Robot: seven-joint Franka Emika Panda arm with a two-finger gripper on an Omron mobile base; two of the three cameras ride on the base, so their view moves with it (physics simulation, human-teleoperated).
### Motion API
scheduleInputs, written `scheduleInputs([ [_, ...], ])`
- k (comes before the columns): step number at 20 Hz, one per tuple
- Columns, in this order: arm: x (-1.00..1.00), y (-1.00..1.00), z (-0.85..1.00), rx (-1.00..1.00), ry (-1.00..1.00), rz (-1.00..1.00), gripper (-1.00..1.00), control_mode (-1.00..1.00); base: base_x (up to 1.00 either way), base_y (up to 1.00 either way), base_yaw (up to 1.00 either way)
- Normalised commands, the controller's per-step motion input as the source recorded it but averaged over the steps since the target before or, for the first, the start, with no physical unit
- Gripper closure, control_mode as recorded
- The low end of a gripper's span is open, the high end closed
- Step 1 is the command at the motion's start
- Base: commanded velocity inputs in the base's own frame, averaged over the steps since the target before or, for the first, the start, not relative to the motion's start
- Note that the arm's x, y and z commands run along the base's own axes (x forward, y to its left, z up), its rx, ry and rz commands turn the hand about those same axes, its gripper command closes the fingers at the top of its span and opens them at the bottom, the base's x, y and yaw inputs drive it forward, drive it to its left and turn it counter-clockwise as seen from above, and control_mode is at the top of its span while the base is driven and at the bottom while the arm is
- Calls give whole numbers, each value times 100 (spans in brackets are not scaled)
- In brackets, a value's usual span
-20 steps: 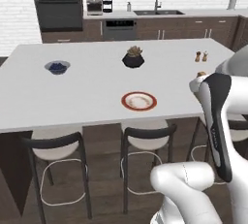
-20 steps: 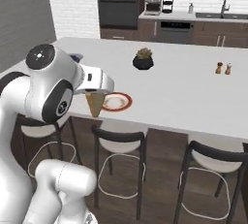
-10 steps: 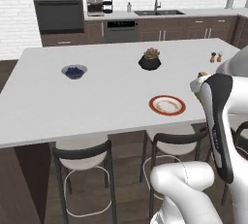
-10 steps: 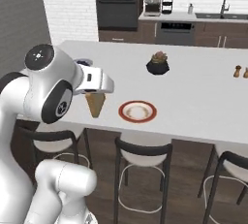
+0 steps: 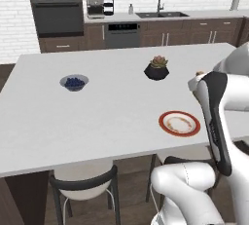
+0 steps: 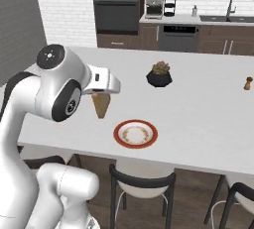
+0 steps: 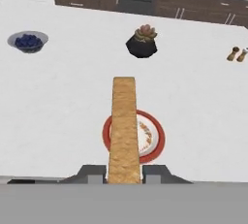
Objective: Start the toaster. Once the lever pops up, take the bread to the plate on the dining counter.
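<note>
While clamped shut on the bread point(image 7: 124, 126), gripper point(image 7: 124, 173) hangs above the plate point(image 7: 154, 145) | plate sits near the dining counter's point(image 5: 97, 117) front edge | potted succulent point(image 5: 157, 68), blueberry bowl point(image 5: 74, 82) farther back.

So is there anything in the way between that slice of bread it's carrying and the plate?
Nothing visible. The pincer holds the bread in the air above the dining counter, and the plate lies bare. The potted plant and berry bowl sit farther off.
</note>
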Motion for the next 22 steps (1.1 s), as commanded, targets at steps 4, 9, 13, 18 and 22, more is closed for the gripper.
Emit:
scheduleInputs([
  [4,99,-31,-40,9,17,7,100,-100,0,0,0],
  [9,45,-87,-67,25,12,10,100,-100,0,0,0],
  [13,26,-72,-85,31,12,6,100,-100,0,0,0],
  [18,43,-3,-22,16,33,0,100,-100,0,0,0],
  [22,39,16,-10,7,21,0,100,-100,0,0,0],
])
